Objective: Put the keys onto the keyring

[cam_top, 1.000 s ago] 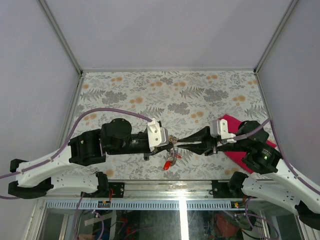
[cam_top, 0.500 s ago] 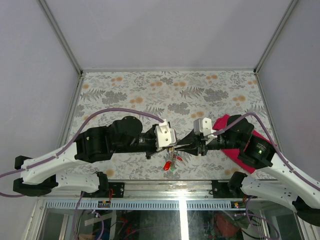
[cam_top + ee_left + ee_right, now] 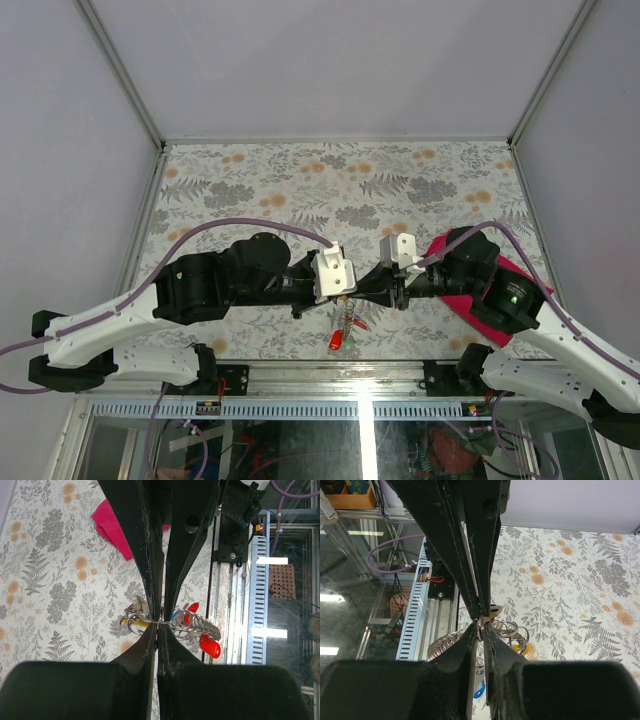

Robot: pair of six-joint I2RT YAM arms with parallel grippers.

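My left gripper (image 3: 346,297) and right gripper (image 3: 359,295) meet tip to tip above the table's near edge. In the left wrist view the left gripper (image 3: 158,624) is shut on a thin wire of the keyring (image 3: 136,621), a cluster of silvery loops with a coiled spring part (image 3: 202,626). Red keys (image 3: 210,646), a blue head (image 3: 175,615) and a yellow head (image 3: 525,650) hang from it. The right gripper (image 3: 481,625) pinches the same ring wire (image 3: 506,629) from the opposite side. A red key (image 3: 336,341) dangles below both grippers.
A magenta cloth (image 3: 464,306) lies on the floral table under the right arm, also seen as the cloth (image 3: 113,523) beyond the fingers. The metal frame rail (image 3: 330,374) runs along the near edge just below the hanging bunch.
Both grippers have tilted and their tips have stayed together on the ring. The right jaws have narrowed, and the key bunch now hangs straighter below.
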